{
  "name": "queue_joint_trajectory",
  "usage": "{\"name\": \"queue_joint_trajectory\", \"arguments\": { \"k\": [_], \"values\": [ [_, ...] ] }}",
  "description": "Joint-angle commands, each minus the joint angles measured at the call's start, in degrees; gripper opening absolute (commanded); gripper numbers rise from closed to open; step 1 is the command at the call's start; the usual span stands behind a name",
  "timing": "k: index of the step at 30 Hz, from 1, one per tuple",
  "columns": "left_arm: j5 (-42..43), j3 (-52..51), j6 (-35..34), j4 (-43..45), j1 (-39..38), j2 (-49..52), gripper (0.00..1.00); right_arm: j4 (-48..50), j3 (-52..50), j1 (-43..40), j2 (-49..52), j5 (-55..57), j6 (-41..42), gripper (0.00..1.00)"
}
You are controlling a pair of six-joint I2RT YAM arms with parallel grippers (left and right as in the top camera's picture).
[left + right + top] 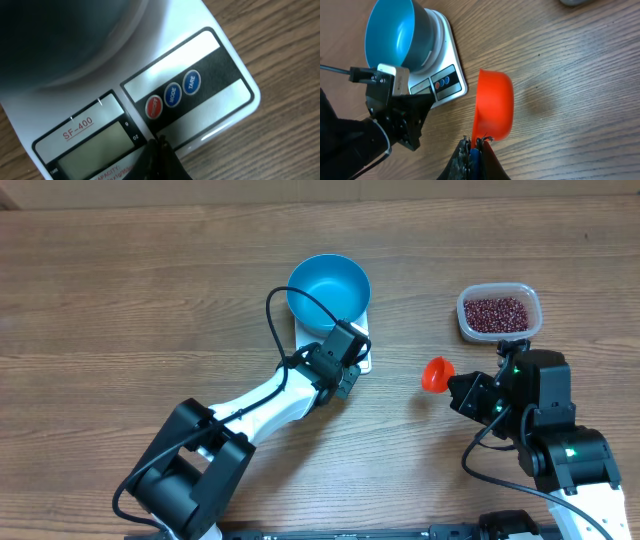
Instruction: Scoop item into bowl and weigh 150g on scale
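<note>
Seen from overhead, the wooden surface (120,300) carries everything. The left arm (260,405) reaches in from 7 o'clock toward the middle, and the right arm (560,450) stands at 4 o'clock.

The blue bowl (328,288) sits at 12 o'clock on the white scale (362,362), whose button panel shows at the bowl's 5 o'clock.

The clear tub (463,308) at 2 o'clock holds the dark red beans (497,314).

An orange scoop (436,373) hangs toward 7 o'clock of the tub, well apart from the bowl. The right fingers (462,162) are clamped on its handle.

In the left wrist view, the left fingers (162,160) are clenched on nothing. Their tips are over the scale's panel at 6 o'clock of the red button (154,106). Whether they touch it I cannot tell.
</note>
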Motion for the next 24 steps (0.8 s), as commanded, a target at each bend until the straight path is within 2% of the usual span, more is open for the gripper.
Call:
{"name": "queue_joint_trajectory", "arguments": {
  "k": [1, 10, 24],
  "values": [
    [-1.44, 0.00, 0.92, 1.86, 0.15, 0.28, 0.04, -0.33, 1.81, 0.22, -0.20, -0.24, -0.24, 0.04],
    [-1.42, 0.00, 0.90, 5.33, 0.87, 0.61, 0.04, -0.35, 1.81, 0.22, -0.20, -0.63, -0.24, 0.04],
    [0.68, 0.00, 0.26, 5.60, 1.11, 0.92, 0.04, -0.35, 1.81, 0.22, -0.20, -0.61, -0.26, 0.04]
  ]
}}
